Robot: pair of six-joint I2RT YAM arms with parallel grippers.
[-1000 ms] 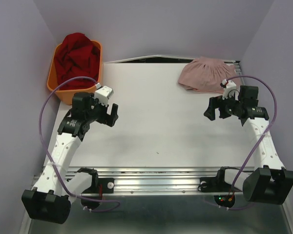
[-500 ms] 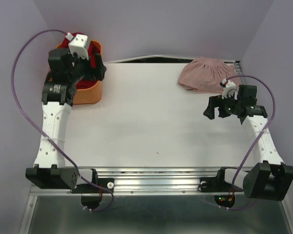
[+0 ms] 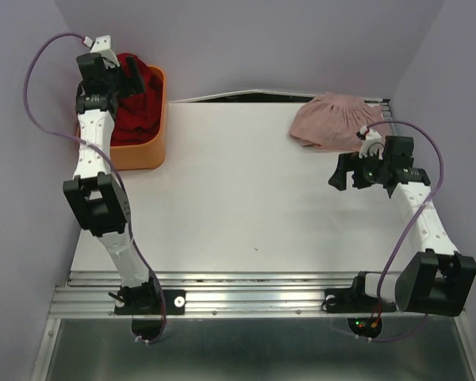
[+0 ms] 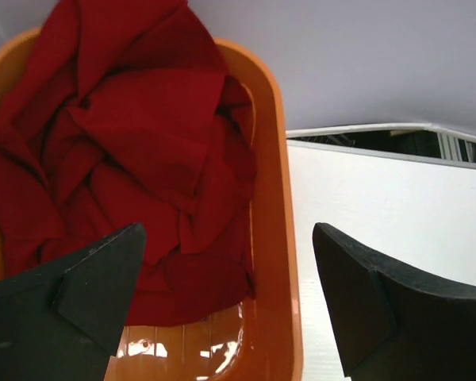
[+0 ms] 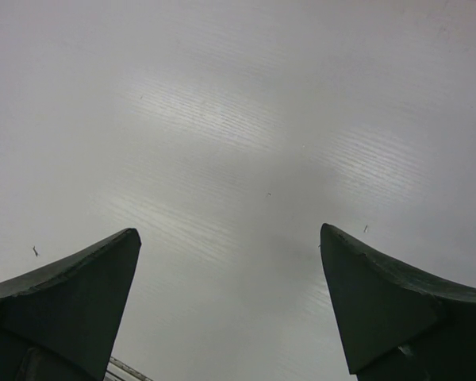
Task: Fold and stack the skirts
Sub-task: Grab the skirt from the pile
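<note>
White desk (image 3: pixel 238 198), lilac walls all round. Red skirt (image 4: pixel 127 151) lies crumpled in an orange basket (image 4: pixel 271 238) at the far left corner. Left claw (image 4: pixel 226 232) hangs just above it, jaws spread, gripping nothing. Pink skirt (image 3: pixel 333 123) sits bunched at the desk's far right edge (ruffles showing). Right claw (image 5: pixel 230 232) is near it, over bare desk, jaws spread wide, gripping nothing.

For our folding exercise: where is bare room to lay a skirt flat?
Bare: the table middle, between orange basket and right pincer. Crowded: far right corner, under the pink skirt; basket, full of red skirt, left pincer above.
</note>
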